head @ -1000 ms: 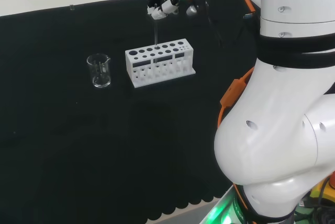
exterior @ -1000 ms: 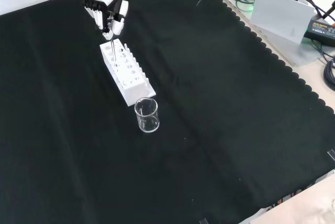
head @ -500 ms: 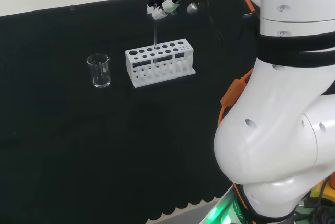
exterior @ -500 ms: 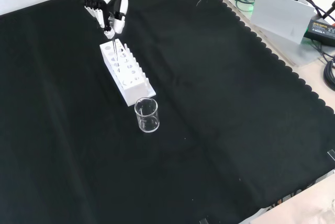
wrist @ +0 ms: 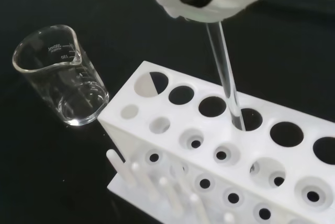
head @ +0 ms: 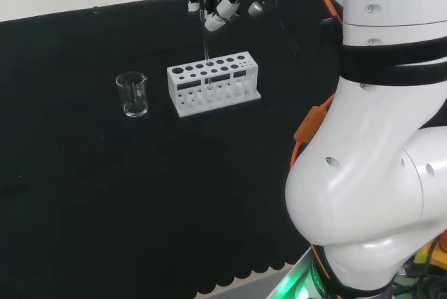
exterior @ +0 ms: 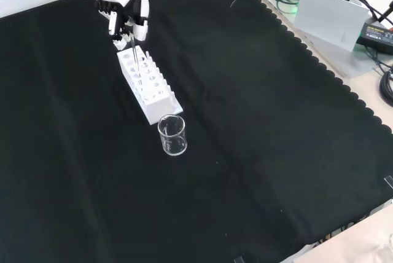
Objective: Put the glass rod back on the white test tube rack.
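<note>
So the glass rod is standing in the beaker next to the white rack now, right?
Not the beaker. The glass rod stands in one of the large holes of the white rack, as the wrist view shows. The beaker beside the rack looks empty.

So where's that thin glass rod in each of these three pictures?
Head view: glass rod stands upright between the open fingers at top centre, its lower end in the white rack.
Front view: upper left, a thin line below the hand, at the rack's far end.
Wrist view: centre, clear rod entering a rack hole.
Shared landmark: the glass beaker beside the rack.
</note>
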Controlling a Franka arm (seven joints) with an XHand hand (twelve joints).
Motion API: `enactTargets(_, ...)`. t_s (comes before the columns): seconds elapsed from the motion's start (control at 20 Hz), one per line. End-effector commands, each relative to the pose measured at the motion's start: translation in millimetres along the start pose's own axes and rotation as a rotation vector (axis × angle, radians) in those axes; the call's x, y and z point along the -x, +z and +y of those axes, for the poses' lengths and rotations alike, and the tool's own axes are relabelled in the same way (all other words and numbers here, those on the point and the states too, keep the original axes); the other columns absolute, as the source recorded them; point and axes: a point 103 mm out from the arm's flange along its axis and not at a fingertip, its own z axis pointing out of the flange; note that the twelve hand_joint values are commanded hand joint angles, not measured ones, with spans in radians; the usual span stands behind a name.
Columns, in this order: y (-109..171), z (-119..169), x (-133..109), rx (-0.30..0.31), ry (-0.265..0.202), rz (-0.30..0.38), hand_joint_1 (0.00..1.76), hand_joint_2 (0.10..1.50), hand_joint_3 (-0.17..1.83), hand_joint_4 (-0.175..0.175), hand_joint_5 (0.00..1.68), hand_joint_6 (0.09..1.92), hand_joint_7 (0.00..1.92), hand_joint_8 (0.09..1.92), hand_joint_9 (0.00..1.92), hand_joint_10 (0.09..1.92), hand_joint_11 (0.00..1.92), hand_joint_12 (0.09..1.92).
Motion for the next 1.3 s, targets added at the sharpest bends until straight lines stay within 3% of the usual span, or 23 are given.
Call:
enactTargets(0.05,-2,-4,1,0.011,0.004,0.003,1.27,0.87,-0.17,-0.175,0.59,0.75,1.42,0.09,1.92,0.11,1.91,0.56)
enactTargets(1.3,-27,-34,-3,0.059,0.041,-0.020,1.27,0.87,-0.17,-0.175,0.58,0.74,1.37,0.09,1.92,0.14,1.92,0.57)
